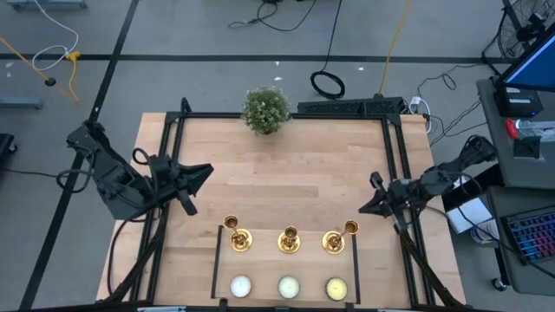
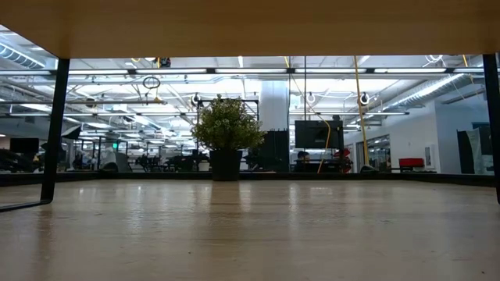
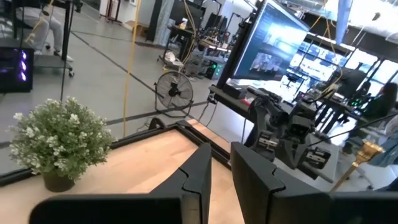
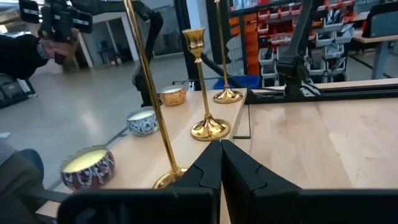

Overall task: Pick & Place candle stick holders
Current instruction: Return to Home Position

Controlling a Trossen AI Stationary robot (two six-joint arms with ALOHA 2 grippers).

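Note:
Three gold candle stick holders stand upright on their round bases in a row near the table's front: left [image 1: 236, 236], middle [image 1: 289, 238], right [image 1: 336, 238]. The right wrist view shows them from the side, nearest [image 4: 163, 124], middle [image 4: 202, 81], farthest [image 4: 228, 96]. My right gripper [image 1: 362, 208] [image 4: 221, 149] is shut and empty, pointing level, just right of the right holder and apart from it. My left gripper [image 1: 208, 171] [image 3: 221, 171] hovers over the table's left side, level, slightly open with nothing between its fingers.
Three round candles [image 1: 240, 286] [image 1: 289, 286] [image 1: 336, 288] lie in a row at the front edge, between two black strips [image 1: 215, 264] [image 1: 355, 269]. A potted plant [image 1: 265, 108] [image 2: 226, 136] stands at the far edge. A black frame [image 1: 395, 156] borders the table.

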